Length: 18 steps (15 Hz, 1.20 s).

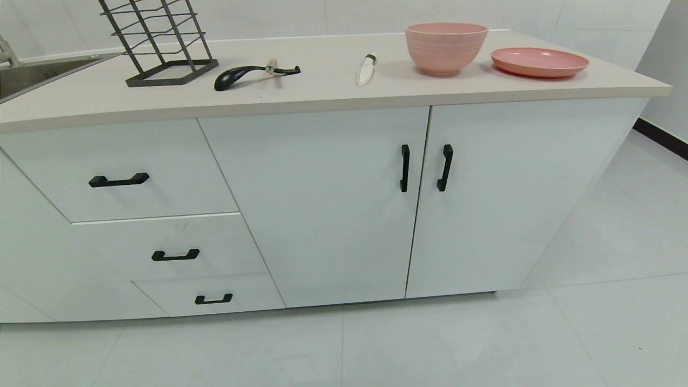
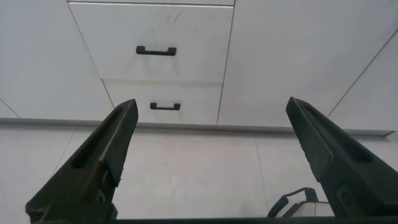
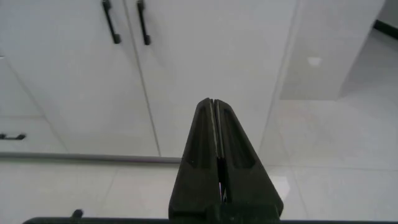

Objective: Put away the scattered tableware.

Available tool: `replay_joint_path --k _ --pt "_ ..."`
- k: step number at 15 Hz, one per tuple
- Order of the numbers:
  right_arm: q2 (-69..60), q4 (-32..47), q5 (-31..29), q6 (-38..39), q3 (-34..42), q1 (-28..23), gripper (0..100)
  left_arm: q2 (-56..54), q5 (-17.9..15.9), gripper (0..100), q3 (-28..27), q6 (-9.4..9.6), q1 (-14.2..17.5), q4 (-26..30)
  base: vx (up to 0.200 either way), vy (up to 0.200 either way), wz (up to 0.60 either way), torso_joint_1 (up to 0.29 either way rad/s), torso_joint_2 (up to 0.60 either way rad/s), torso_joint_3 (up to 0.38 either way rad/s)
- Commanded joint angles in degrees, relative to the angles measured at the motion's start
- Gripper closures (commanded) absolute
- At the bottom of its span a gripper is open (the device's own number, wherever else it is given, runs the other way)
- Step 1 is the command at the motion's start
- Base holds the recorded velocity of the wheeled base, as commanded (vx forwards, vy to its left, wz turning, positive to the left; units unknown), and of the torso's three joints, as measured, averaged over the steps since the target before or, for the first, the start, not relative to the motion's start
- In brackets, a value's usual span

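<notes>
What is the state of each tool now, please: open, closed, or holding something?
Left tool: open, holding nothing.
Right tool: closed, holding nothing.

Kitchen: white base cabinets (image 1: 516,193) with drawers (image 1: 177,236) and double doors (image 1: 333,204), beige countertop (image 1: 322,91), steel sink (image 1: 32,75), wire rack (image 1: 160,42), pink bowl (image 1: 446,47), plate (image 1: 539,61), tiled floor (image 1: 484,344).

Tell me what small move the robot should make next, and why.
Probably open the right gripper, whose fingers are shut, and bring it toward the countertop, near the pink plate and bowl. It and the open left gripper both point low at the cabinet, while the tableware lies up on top.
</notes>
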Motion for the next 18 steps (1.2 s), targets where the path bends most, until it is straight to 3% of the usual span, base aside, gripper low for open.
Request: replay_joint_path --k 1,6,10,11,14,18 --pt "15.22 -0.41 5.62 -0.38 -7.62 0.07 100 0.00 0.02 0 0.02 0.01 0.02 0.00 0.000 0.000 0.00 0.000 0.00 0.000" --pt "31.66 -12.45 9.14 -3.63 -10.08 1.30 100 0.00 0.02 0 0.02 0.01 0.02 0.00 0.000 0.000 0.00 0.000 0.00 0.000" --pt "47.48 -27.13 12.57 -5.74 -9.73 1.56 100 0.00 -0.07 0 0.02 0.01 0.02 0.00 0.000 0.000 0.00 0.000 0.00 0.000" --pt "50.64 -30.56 13.62 -6.36 -9.47 1.56 0 0.00 -0.07 0 0.02 0.01 0.02 0.00 0.000 0.000 0.00 0.000 0.00 0.000" --pt "65.32 -50.77 17.84 -8.55 -7.44 1.92 0 0.00 -0.07 0 0.02 -0.08 0.02 0.00 0.000 0.000 0.00 0.000 0.00 0.000" --pt "76.48 -60.97 23.73 -8.91 -8.68 2.00 0 0.00 -0.07 0 0.02 0.01 0.02 0.00 0.000 0.000 0.00 0.000 0.00 0.000"
